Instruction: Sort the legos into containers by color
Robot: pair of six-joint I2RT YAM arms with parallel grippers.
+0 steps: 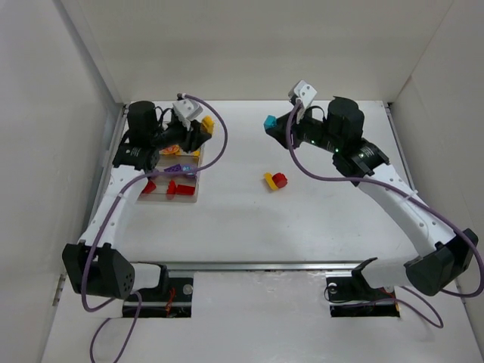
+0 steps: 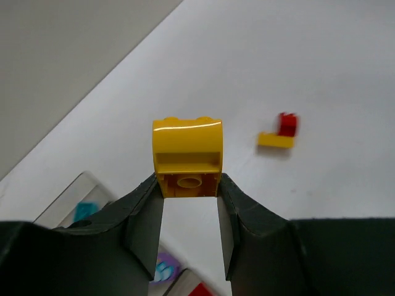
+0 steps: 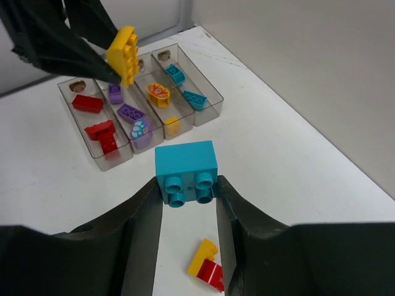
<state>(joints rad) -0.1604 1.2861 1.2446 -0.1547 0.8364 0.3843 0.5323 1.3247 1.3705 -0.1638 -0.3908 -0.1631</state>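
My left gripper [image 2: 188, 188] is shut on a yellow brick [image 2: 187, 157] and holds it in the air beside the far end of the clear four-compartment organizer [image 3: 216, 105]. In the top view this gripper [image 1: 201, 130] is just past the organizer [image 1: 168, 200]. My right gripper [image 3: 188, 191] is shut on a teal brick [image 3: 185, 169], held above the table at the back centre [image 1: 270, 122]. The compartments hold red, purple, yellow and teal bricks, one colour each. A joined yellow and red cluster [image 1: 275, 181] lies on the table below the right gripper.
White walls close in the table on the left, back and right. A metal rail [image 1: 257, 265] runs along the near edge by the arm bases. The yellow and red cluster also shows in the left wrist view [image 2: 281, 132] and the right wrist view [image 3: 207, 265].
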